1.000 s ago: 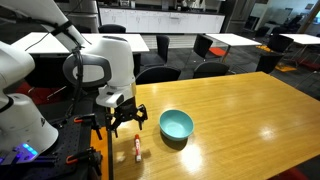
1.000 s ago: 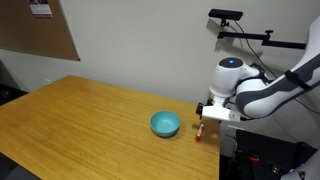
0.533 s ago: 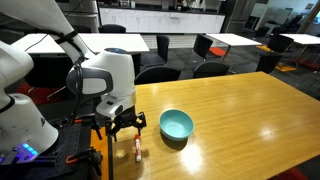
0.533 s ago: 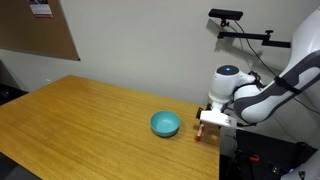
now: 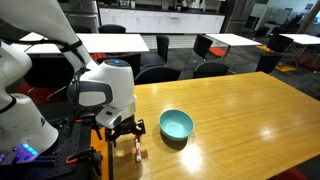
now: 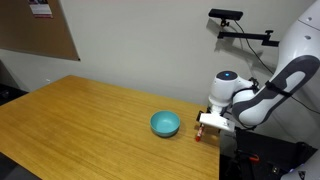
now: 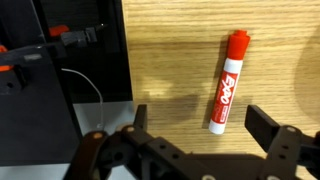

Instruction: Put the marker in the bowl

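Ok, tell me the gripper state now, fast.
Gripper: open, holding nothing; the slim red marker with a white end lies on the wooden table below, between the fingers.

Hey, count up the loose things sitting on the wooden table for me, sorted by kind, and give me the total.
Markers: 1, the red marker
Bowls: 1, the teal bowl
Total: 2

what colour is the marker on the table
Red, with a white end and white lettering on a red label along its barrel. The wrist view shows the marker best.
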